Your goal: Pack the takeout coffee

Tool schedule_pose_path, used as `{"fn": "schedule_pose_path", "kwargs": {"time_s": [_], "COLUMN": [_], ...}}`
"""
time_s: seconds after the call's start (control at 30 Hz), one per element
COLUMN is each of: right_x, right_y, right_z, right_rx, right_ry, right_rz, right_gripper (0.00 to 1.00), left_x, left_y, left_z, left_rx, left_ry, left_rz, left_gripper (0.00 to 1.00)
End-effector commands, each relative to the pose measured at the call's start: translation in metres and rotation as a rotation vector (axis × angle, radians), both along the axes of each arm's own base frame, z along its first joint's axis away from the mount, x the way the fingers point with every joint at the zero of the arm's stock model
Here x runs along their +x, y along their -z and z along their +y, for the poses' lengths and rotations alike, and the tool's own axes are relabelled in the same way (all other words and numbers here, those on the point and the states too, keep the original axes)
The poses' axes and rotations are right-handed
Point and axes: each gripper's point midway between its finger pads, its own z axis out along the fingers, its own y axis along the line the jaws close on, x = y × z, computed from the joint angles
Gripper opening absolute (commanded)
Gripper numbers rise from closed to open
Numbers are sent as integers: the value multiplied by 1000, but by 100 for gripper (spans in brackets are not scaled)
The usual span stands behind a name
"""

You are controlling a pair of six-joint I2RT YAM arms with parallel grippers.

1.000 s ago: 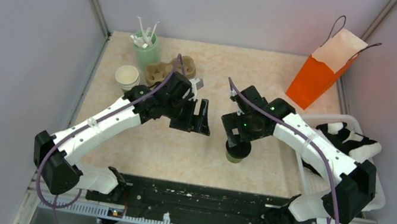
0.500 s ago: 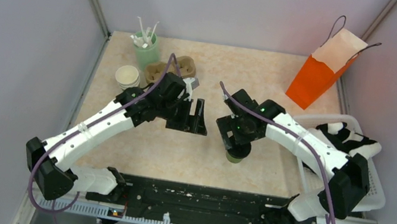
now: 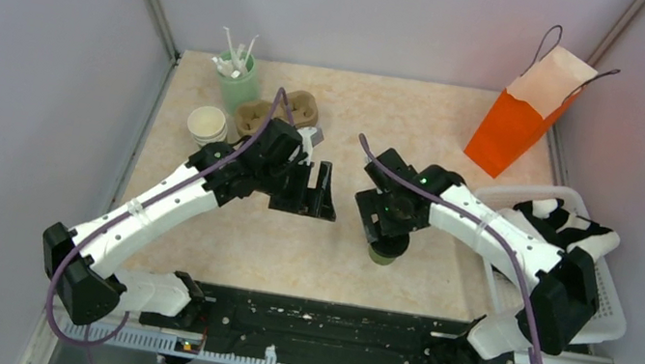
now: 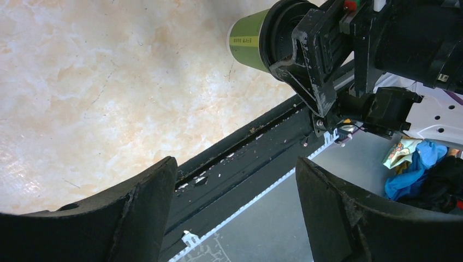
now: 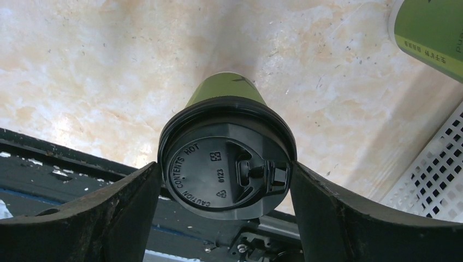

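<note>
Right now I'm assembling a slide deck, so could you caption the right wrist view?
Right pincer clasps the takeout coffee by its black lid, above the marbled table.

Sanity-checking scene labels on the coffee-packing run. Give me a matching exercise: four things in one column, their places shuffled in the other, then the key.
Things
1. takeout coffee
2. orange bag
3. cup of white sticks
4. white basket

Places
A. far left corner
B. near right side
C. between the fingers of the right gripper
D. far right corner

Pairs: 1-C, 2-D, 3-A, 4-B
</note>
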Motion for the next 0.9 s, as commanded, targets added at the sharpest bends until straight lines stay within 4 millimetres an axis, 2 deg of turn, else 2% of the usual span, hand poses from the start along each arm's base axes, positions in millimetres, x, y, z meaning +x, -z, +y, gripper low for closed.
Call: {"fn": "schedule_pose_path", "kwargs": {"time_s": [0.0, 0.1, 0.2, 0.4, 0.53, 0.6, 0.77, 0.87], "right_x": [3, 2, 4, 19, 34, 36, 40, 41], "right_y": [-4, -5, -3, -7, -14, -11, -6, -5], "right_z": [-16, -33, -59, -108, -121, -126, -125, -126], "right_rx": [-50, -72, -78, -23, -4, -24, -19, -21], "right_ry": [69, 133, 220, 379, 432, 441, 452, 456], "right_rz": [-62, -82, -99, -146, -185, -175, -181, -175], "right_gripper": [81, 80, 81, 81, 81, 81, 83, 88], "left_x": [1, 3, 4, 9, 14, 17, 29, 38], "left_y": [-10, -9, -8, -6, -6, -7, -5, -1], "left_z": [4, 4, 3, 1, -3, -5, -10, -13], "left_rx": [-14, -8, -3, 6, 18, 25, 48, 63], "left_ry": [6, 8, 14, 24, 40, 47, 63, 60], "left_rz": [-57, -64, -68, -77, -84, -90, -104, -101], "left_gripper": [86, 86, 86, 86, 86, 87, 87, 88]}}
